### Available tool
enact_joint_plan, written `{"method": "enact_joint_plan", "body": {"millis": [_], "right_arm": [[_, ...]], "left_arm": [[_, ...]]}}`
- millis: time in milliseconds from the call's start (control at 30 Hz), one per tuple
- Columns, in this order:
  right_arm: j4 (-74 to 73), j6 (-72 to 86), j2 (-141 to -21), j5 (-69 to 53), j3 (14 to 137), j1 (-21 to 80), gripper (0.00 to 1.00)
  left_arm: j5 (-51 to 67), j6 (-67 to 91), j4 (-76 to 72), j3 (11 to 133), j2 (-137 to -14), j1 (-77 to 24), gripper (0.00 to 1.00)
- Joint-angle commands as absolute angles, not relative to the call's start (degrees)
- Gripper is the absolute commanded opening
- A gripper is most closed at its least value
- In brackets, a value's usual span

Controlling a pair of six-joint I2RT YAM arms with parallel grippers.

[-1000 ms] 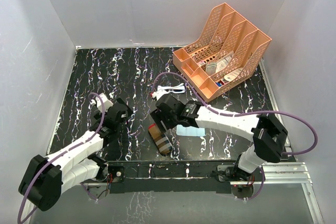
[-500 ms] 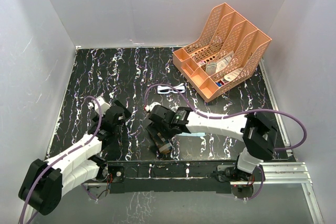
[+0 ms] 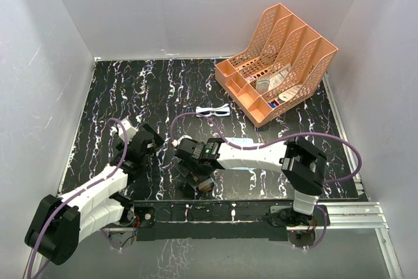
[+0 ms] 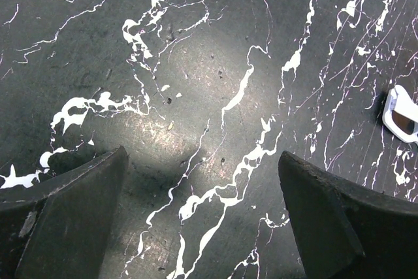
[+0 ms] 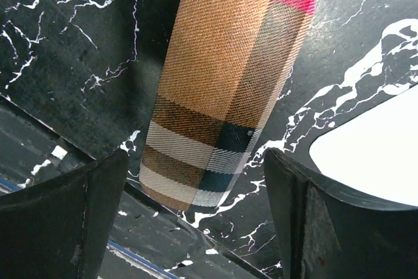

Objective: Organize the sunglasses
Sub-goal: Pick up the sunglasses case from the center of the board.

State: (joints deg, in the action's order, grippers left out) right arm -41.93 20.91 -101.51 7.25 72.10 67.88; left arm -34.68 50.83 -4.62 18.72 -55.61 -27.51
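**Overhead view.** The sunglasses [image 3: 213, 110] lie flat on the black marbled table [image 3: 130, 89], near its middle and touching nothing. The orange file rack [image 3: 277, 63] stands at 2 o'clock from them, just beside but apart. The left claw [image 3: 154, 138] hangs over bare table at 8 o'clock from the sunglasses, well apart from them. The right arm reaches across the front of the table, and the right claw [image 3: 194, 173] sits at 6 o'clock from the sunglasses, over the brown plaid case [image 3: 204, 183] near the front edge. A light blue cloth [image 3: 240, 142] shows in slivers from under the right arm (most of it is hidden).

**Left wrist view.** The left claw [image 4: 202, 220] is spread wide. Its two fingers [image 4: 65, 220] stand at the lower corners of the frame with only bare table between them, and it grips nothing. One white-framed end of the sunglasses [image 4: 401, 114] shows at 3 o'clock, at the edge of the frame and outside the fingers.

**Right wrist view.** The right claw [image 5: 194, 161] is also spread wide. Its fingers [image 5: 65, 220] stand to either side of the near end of the case [image 5: 225, 83], with table showing in the gap on each side (no contact visible), and nothing is gripped. The case runs from 6 o'clock up to 12 o'clock, tilted slightly toward 1 o'clock. A corner of the cloth [image 5: 366, 155] lies at 3 o'clock, apart from the case. The sunglasses do not show here.
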Motion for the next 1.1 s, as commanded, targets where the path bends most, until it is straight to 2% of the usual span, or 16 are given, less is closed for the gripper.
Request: {"method": "enact_joint_plan", "body": {"millis": [0,1067], "right_arm": [[-40.5,21.6,-102.6,6.8,74.3,68.3,0.84],[-37.4,19.6,-108.8,4.6,74.8,68.4,0.84]], "left_arm": [[-34.2,50.0,-5.4,18.6,-55.8,-26.9,0.99],[-32.3,50.2,-5.9,17.3,-54.9,-25.6,0.99]]}}
